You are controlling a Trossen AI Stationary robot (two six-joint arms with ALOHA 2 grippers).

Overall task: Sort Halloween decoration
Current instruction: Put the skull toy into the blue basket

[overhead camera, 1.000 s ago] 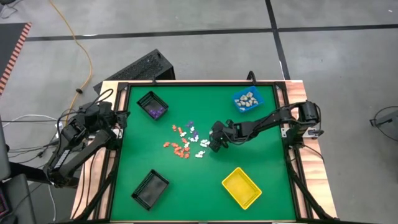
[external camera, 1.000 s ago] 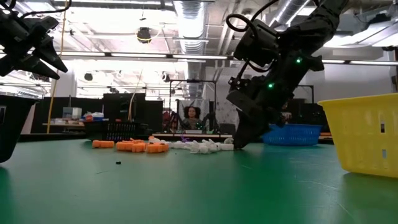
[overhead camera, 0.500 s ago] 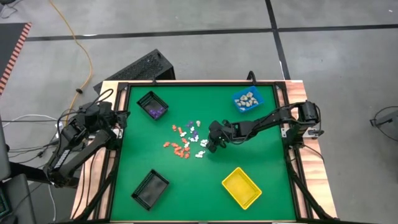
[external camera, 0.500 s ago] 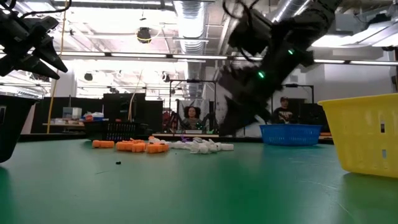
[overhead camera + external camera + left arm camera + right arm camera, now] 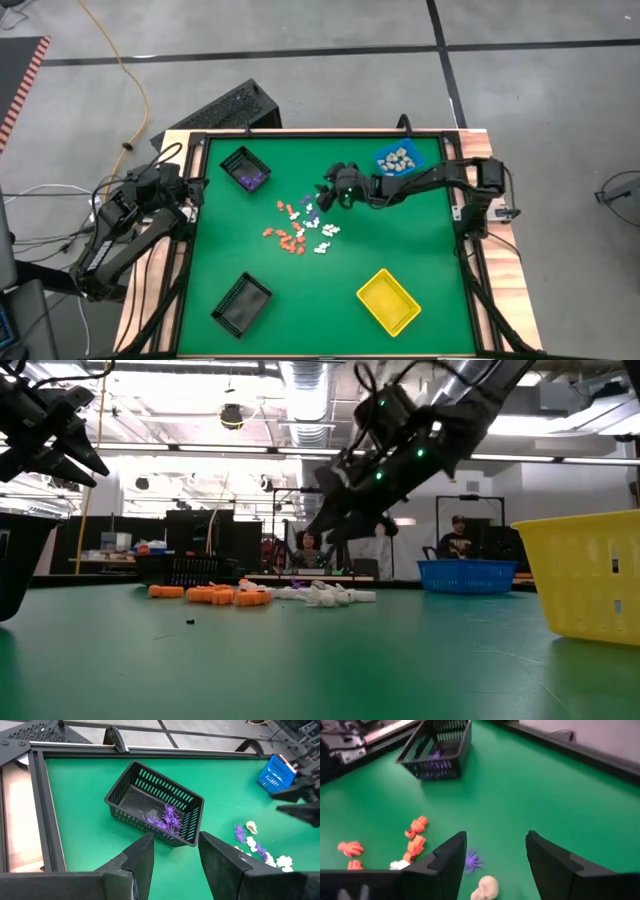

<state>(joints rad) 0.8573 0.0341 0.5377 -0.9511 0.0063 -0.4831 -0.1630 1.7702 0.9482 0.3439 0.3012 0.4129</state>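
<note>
Since a second ago the right gripper (image 5: 328, 193) has lifted off the table and swung from the right edge of the scattered Halloween decoration (image 5: 300, 225) toward its far side, and its fingers (image 5: 447, 862) now stand spread with nothing between them. Below it lie a purple spider (image 5: 471, 860) and a beige skull (image 5: 485, 887). Orange, white and purple pieces sit loose mid-table. The left gripper (image 5: 174, 851) hangs spread and empty by the table's left edge, near the black bin (image 5: 155, 802) holding purple spiders.
</note>
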